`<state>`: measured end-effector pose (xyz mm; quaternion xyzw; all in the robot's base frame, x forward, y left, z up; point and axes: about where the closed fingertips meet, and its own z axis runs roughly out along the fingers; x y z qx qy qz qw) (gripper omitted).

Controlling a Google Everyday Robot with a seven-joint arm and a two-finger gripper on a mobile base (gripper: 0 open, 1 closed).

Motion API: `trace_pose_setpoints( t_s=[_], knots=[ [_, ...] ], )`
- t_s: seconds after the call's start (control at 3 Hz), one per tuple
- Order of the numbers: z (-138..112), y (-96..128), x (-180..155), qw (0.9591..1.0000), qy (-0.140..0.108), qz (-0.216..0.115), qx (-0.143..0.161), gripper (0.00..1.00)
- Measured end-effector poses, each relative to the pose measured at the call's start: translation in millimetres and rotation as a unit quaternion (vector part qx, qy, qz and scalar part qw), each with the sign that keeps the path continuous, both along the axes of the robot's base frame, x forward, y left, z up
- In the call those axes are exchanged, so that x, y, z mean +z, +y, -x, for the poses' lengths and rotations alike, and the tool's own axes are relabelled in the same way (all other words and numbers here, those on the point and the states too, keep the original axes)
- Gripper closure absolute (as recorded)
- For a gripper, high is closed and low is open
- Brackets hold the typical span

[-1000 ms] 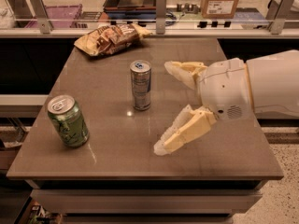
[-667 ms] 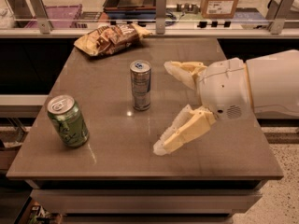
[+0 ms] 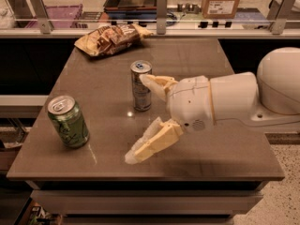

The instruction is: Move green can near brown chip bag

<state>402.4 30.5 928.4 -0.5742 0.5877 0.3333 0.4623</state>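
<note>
The green can (image 3: 69, 121) stands upright near the table's front left corner, silver top showing. The brown chip bag (image 3: 111, 38) lies flat and crumpled at the table's far left edge. My gripper (image 3: 137, 119) hangs over the middle of the table, well right of the green can, with its two pale fingers spread wide apart and nothing between them. One fingertip (image 3: 145, 79) is right beside the tall silver can (image 3: 141, 86); the other fingertip (image 3: 132, 157) points toward the front edge.
The tall slim silver can with a blue top stands mid-table between the green can and the chip bag's line. A counter with rail posts (image 3: 161, 6), trays and a cardboard box (image 3: 222, 0) runs behind the brown table (image 3: 225, 60).
My gripper and arm have moved left, closer to the silver can and the green can. The cans and the chip bag have not moved.
</note>
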Motion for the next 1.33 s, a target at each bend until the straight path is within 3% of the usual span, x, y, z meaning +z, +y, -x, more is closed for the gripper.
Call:
trace_pose_setpoints(
  t_s=[0.33, 1.0, 1.33],
  knots=[
    [-1.7, 23.0, -11.4, 0.9998, 0.002, -0.018, 0.010, 0.00],
    [-7.7, 62.9, -24.6, 0.9996, -0.009, -0.026, -0.007, 0.00],
    [-14.1, 87.0, -33.8, 0.9991, -0.009, -0.042, 0.002, 0.00]
  ],
)
